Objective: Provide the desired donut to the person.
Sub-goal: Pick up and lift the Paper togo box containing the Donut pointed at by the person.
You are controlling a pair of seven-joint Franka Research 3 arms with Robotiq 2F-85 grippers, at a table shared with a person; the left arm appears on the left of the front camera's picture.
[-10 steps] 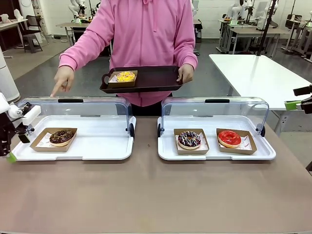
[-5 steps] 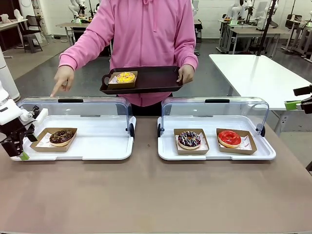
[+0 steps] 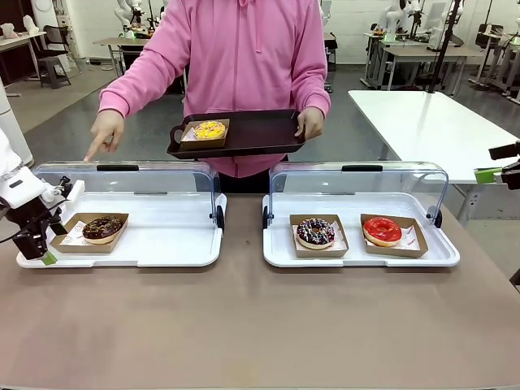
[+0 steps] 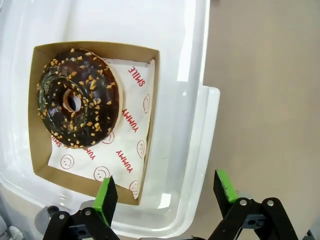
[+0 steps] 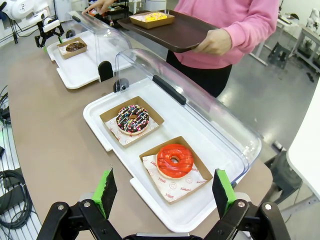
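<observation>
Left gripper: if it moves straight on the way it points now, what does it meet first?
Probably the white tray's rim, between the left gripper's fingers; one finger may touch the cardboard box's edge. Depth is unclear.

Fingers of the left gripper [image 3: 41, 245] hang at the edge of the white tray [image 3: 162, 244], with the chocolate donut [image 3: 102, 227] just beside them. Beyond them the person's hand [image 3: 106, 132] points down.

Sit side by side on the brown counter [image 3: 244, 325], just apart: left display case [image 3: 171, 236] and right display case [image 3: 278, 244], white trays with clear covers swung back. Off right, separate white table [image 3: 422, 122]. Black cables [image 5: 10, 187] on floor.
</observation>
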